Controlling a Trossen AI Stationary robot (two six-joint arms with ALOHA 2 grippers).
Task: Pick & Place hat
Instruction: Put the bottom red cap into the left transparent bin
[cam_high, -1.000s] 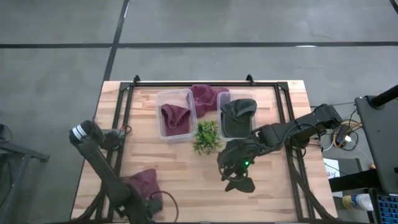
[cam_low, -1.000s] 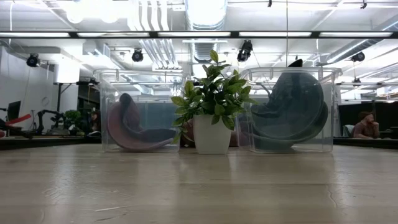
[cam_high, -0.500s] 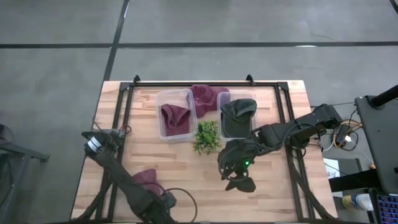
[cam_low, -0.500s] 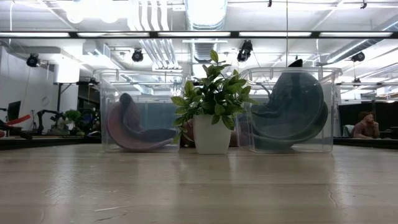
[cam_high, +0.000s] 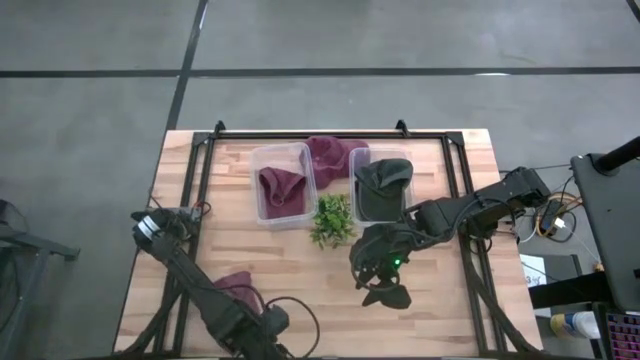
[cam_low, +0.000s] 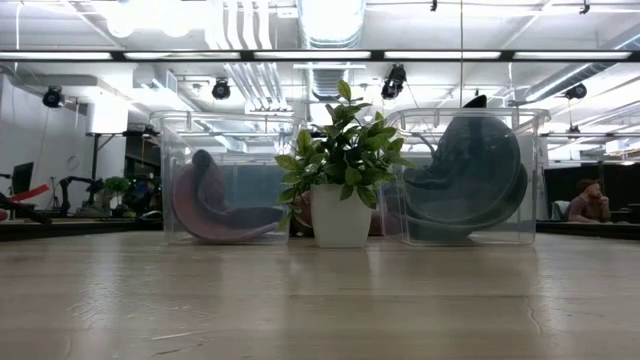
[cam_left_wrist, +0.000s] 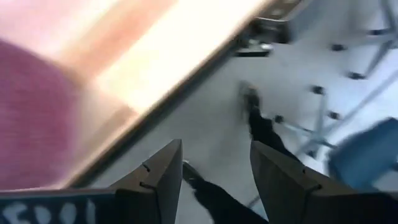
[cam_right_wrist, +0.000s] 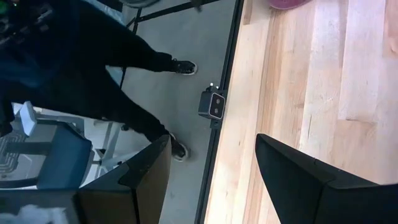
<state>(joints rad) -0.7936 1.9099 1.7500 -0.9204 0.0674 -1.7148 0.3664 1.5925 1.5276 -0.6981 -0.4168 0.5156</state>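
The maroon hat (cam_high: 235, 289) lay crumpled near the counter's (cam_high: 290, 260) front left corner, soft, light, best pinched at a raised fold. The left pincer (cam_left_wrist: 214, 163) hung released beside it; the right pincer (cam_right_wrist: 211, 155) gaped empty.

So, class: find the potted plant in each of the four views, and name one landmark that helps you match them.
High view: potted plant sits mid-table, just in front of the gap between the two clear bins.
Low view: potted plant stands centre, between the bin with the maroon hat and the bin with the dark hat.
Left wrist view: not in it.
Right wrist view: not in it.
Shared landmark: the two clear bins flanking the plant.
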